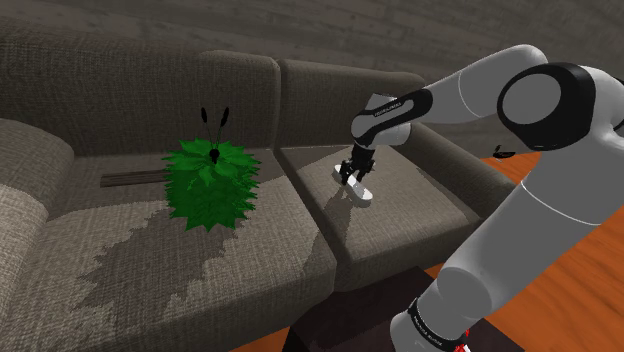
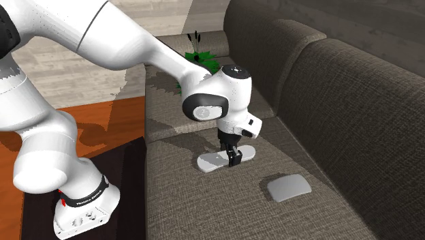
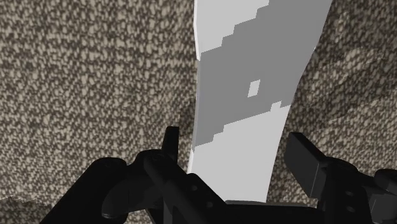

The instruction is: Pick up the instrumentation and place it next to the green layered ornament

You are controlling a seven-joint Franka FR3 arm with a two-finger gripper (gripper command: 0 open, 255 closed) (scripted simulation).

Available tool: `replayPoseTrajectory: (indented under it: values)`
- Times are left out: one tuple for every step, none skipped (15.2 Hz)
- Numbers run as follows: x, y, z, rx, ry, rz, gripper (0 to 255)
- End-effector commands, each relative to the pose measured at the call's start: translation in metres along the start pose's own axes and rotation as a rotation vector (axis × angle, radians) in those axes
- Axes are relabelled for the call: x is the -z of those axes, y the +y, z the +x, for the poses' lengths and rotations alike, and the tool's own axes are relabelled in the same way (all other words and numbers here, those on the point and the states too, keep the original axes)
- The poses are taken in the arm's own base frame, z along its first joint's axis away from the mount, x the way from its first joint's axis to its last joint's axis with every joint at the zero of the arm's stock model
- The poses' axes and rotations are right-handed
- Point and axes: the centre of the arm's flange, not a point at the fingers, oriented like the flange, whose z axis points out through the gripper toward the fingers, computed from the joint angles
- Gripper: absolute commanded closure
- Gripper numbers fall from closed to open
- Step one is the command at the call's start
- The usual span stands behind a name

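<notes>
The instrumentation (image 3: 242, 95) is a flat, pale grey and white oblong piece lying on the sofa seat cushion (image 1: 400, 215). My black gripper (image 3: 236, 153) is down over it, open, with one finger (image 3: 170, 145) on each side of its narrow width and a thin gap at each. The piece (image 2: 212, 162) rests flat on the fabric under the gripper (image 2: 233, 157). The green layered ornament (image 1: 210, 185), spiky with dark stems on top, sits on the neighbouring cushion, toward the shoulder view's left of the gripper (image 1: 355, 180) and of the piece (image 1: 363, 196) below it.
A small grey flat pad (image 2: 288, 187) lies on the same cushion, nearer the second exterior view's lower right. Thin dark sticks (image 1: 135, 179) lie behind the ornament. The sofa backrest (image 1: 330, 95) rises close behind. My stand (image 2: 82, 204) sits on a dark block on the orange floor.
</notes>
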Motion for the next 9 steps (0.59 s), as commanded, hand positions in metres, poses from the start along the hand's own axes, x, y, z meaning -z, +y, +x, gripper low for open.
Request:
replayPoseTrajectory:
  values:
    - [0.000,0.000,0.000,0.000,0.000,0.000,255]
    - [0.005,0.000,0.000,0.000,0.000,0.000,255]
    - [0.011,0.000,0.000,0.000,0.000,0.000,255]
    - [0.016,0.000,0.000,0.000,0.000,0.000,255]
    - [0.021,0.000,0.000,0.000,0.000,0.000,255]
    - [0.026,-0.001,0.000,0.000,0.000,0.000,255]
    - [0.032,-0.001,0.000,0.000,0.000,0.000,255]
    - [0.037,-0.001,0.000,0.000,0.000,0.000,255]
    - [0.042,-0.001,0.000,0.000,0.000,0.000,255]
